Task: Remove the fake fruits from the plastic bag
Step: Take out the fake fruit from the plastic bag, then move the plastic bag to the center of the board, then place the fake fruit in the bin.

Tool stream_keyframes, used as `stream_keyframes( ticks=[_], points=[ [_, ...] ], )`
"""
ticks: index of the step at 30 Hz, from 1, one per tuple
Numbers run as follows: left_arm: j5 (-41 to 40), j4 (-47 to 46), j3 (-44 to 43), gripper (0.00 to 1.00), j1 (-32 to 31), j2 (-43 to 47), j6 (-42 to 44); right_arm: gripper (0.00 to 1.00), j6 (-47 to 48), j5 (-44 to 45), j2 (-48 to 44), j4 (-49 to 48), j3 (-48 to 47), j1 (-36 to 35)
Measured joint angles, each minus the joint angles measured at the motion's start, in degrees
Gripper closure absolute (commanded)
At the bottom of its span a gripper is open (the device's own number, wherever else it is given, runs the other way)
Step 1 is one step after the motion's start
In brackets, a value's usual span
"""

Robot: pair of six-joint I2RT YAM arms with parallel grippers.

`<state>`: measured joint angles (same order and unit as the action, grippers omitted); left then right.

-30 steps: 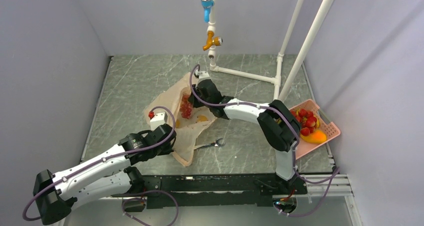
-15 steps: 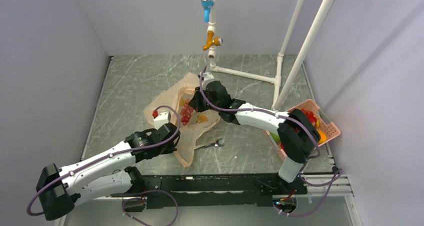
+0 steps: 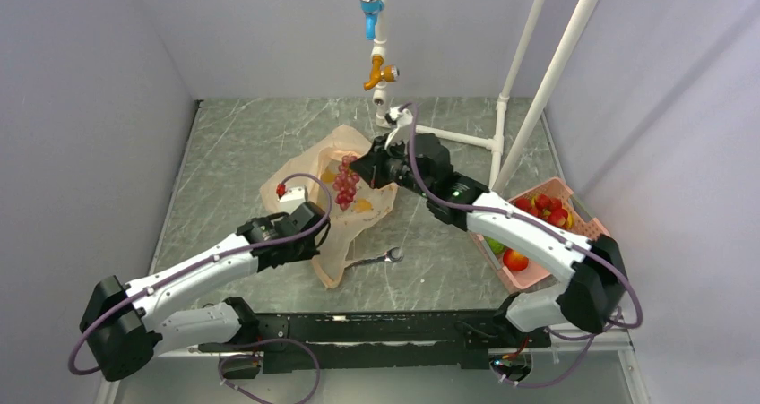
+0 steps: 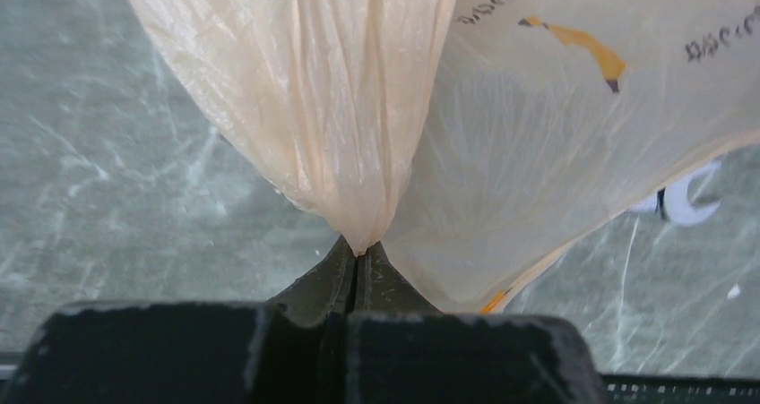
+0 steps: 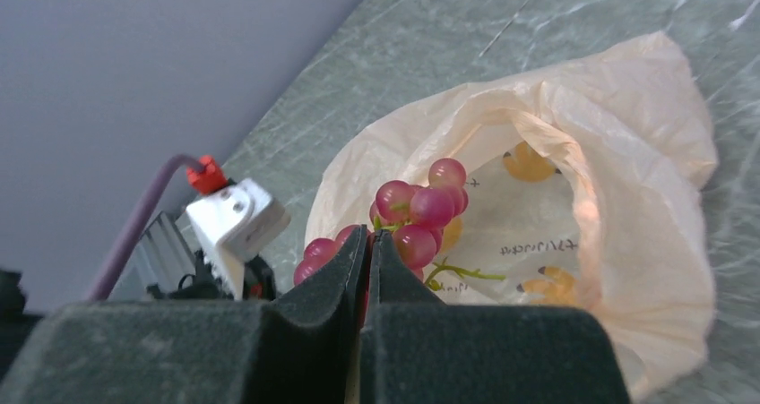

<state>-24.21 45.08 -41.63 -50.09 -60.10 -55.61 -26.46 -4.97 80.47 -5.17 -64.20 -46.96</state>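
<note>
The peach-orange plastic bag [image 3: 358,209] lies crumpled mid-table, also in the left wrist view [image 4: 358,108] and the right wrist view [image 5: 609,207]. My left gripper [image 3: 309,234] is shut on a bunched fold of the bag [image 4: 360,238] at its near left side. My right gripper [image 3: 361,167] is shut on the dark red grape bunch [image 3: 345,182] and holds it above the bag's mouth; the grapes [image 5: 417,211] hang around its fingertips [image 5: 369,236]. Other fake fruits, red and orange ones [image 3: 551,214], lie in the pink basket.
A pink slotted basket [image 3: 587,218] sits at the right table edge. A metal wrench [image 3: 376,259] lies in front of the bag. A white pipe frame [image 3: 497,140] with blue and orange taps [image 3: 376,64] stands at the back.
My right gripper has risen, lifting the grape bunch out of the bag. My left gripper has barely moved, still gripping the bag.
</note>
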Motion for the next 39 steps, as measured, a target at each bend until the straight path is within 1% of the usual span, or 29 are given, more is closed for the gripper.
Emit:
stream_keyframes(
  ticks=[3, 6, 9, 12, 13, 14, 16, 17, 20, 24, 25, 26, 27, 29, 33, 35, 39],
  points=[
    [-0.1, 0.2, -3.0, 1.0, 4.5, -2.7, 2.9, 1.0, 1.5, 2.5, -4.4, 3.1, 0.0, 0.1],
    [0.1, 0.4, -5.5, 1.0, 10.6, -6.0, 7.2, 1.0, 3.3, 6.2, -10.2, 6.7, 1.0, 0.2],
    [-0.5, 0.8, -8.1, 1.0, 17.7, -9.6, 12.6, 1.0, 4.7, 10.4, -16.7, 10.0, 3.4, 0.4],
    [-2.8, 1.9, -10.7, 1.0, 22.1, -11.8, 16.9, 1.0, 5.6, 14.7, -24.0, 13.0, 7.1, 0.9],
    [-3.7, 2.2, -11.5, 0.98, 23.5, -12.2, 18.5, 1.0, 5.8, 15.8, -26.1, 13.9, 8.4, 1.1],
    [-4.2, 2.3, -12.2, 0.91, 24.8, -12.4, 19.8, 1.0, 5.9, 16.9, -28.2, 15.1, 9.6, 1.4],
    [-4.3, 2.2, -13.1, 0.67, 27.3, -12.5, 22.3, 1.0, 5.9, 18.6, -30.4, 17.2, 11.3, 1.8],
    [-3.8, 2.2, -13.5, 0.6, 28.7, -12.5, 23.5, 1.0, 5.9, 19.3, -31.0, 18.3, 12.0, 1.9],
    [-1.1, 1.5, -14.1, 0.51, 32.5, -12.2, 25.5, 1.0, 5.9, 21.3, -32.2, 21.8, 14.1, 2.0],
    [2.6, 1.1, -14.8, 0.29, 36.0, -8.9, 27.7, 1.0, 5.7, 24.5, -33.4, 28.0, 15.2, 2.0],
    [3.3, 1.2, -15.8, 0.21, 36.5, -7.8, 28.2, 1.0, 5.4, 25.6, -33.9, 29.3, 15.2, 2.0],
    [3.7, 1.3, -16.9, 0.11, 36.7, -6.9, 29.0, 1.0, 5.2, 26.7, -34.6, 30.6, 15.2, 2.0],
    [4.1, 1.2, -18.5, 0.05, 36.9, -5.7, 29.7, 1.0, 4.8, 27.6, -35.2, 31.5, 15.2, 2.1],
    [4.9, 0.3, -22.0, 0.01, 37.0, -3.0, 31.4, 1.0, 3.4, 30.4, -36.7, 34.3, 15.2, 2.3],
    [6.8, -6.0, -26.6, 0.01, 37.0, 2.2, 34.0, 1.0, -0.3, 35.5, -37.6, 40.1, 14.6, 3.1],
    [8.0, -9.7, -28.2, 0.01, 37.0, 3.4, 35.3, 1.0, -2.4, 38.3, -37.4, 42.9, 14.2, 3.7],
    [10.4, -17.1, -29.7, 0.01, 37.0, 3.1, 38.2, 1.0, -7.7, 43.7, -37.0, 49.6, 13.4, 6.6]
  ],
)
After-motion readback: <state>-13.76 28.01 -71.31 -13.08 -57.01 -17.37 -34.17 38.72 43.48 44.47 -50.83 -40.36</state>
